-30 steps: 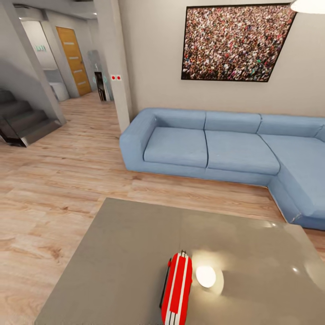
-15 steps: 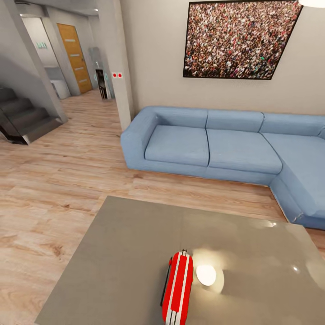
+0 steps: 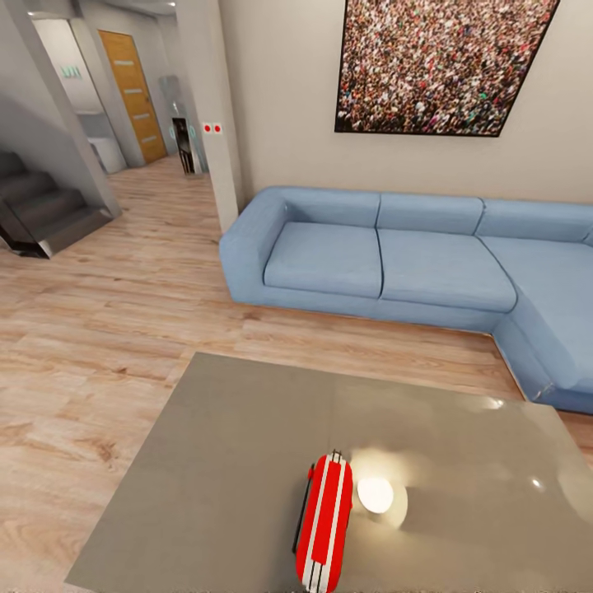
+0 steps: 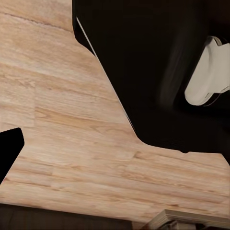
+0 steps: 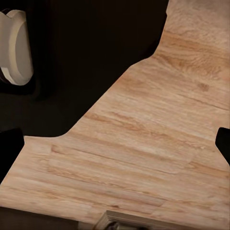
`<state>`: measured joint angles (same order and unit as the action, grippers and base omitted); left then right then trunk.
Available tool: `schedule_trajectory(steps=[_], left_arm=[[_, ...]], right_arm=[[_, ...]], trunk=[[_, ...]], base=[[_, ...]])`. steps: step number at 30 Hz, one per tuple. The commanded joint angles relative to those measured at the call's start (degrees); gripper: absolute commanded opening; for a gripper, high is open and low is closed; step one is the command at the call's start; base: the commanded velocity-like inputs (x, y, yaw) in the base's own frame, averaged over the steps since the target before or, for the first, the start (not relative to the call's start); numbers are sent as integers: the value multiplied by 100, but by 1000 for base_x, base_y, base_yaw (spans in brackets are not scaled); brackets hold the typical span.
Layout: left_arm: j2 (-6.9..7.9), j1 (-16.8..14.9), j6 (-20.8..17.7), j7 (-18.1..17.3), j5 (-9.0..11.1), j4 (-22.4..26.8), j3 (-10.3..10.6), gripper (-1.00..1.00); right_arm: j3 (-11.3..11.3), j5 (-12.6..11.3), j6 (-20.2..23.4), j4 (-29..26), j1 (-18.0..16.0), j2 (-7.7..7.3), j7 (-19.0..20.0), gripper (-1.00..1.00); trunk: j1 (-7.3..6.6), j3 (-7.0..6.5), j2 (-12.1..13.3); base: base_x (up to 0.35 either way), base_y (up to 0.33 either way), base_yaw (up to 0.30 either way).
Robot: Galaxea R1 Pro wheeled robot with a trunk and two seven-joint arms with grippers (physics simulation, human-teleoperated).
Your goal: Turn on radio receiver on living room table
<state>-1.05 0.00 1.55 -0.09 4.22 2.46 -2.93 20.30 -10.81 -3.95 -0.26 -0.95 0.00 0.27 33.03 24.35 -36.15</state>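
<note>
The red radio receiver (image 3: pixel 324 523) stands on its narrow edge near the front of the glossy grey-beige table (image 3: pixel 222 461), white stripes facing me and a thin dark handle along its left side. Its dial face is turned away from the head view. In the left wrist view, one dark fingertip (image 4: pixel 9 153) of my left gripper (image 4: pixel 115 153) shows at the frame's edge over the wood floor, beside the robot's dark base. My right gripper (image 5: pixel 115 151) hangs over the floor too, its fingertips (image 5: pixel 9 151) far apart with nothing between them.
A blue L-shaped sofa (image 3: pixel 387 263) lines the far wall under a framed crowd picture (image 3: pixel 436 66). Light wood floor (image 3: pixel 99 329) runs left to dark stairs (image 3: pixel 41 206) and a hallway with an orange door (image 3: pixel 123 91). A lamp's bright reflection (image 3: pixel 375 494) lies beside the radio.
The whole head view has shifted slightly: the camera moved, so the sofa and picture sit a little higher and the table looks a bit nearer. The radio stays put on the table.
</note>
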Motion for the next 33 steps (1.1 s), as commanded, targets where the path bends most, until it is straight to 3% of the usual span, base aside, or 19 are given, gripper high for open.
schedule_trajectory(steps=[1,23,33], left_arm=[[0,0,1,0,0,0,1,100],[0,0,1,0,1,0,2,100],[0,0,3,0,0,0,-2,100]], right_arm=[[0,0,0,0,-1,-3,0,100],[-6,-12,-25,0,1,-9,-2,100],[-4,-241,-142,0,-1,-26,-9,100]], trunk=[[0,10,0],[0,158,0],[0,216,0]], base=[[0,0,0],[0,0,0],[0,0,-87]])
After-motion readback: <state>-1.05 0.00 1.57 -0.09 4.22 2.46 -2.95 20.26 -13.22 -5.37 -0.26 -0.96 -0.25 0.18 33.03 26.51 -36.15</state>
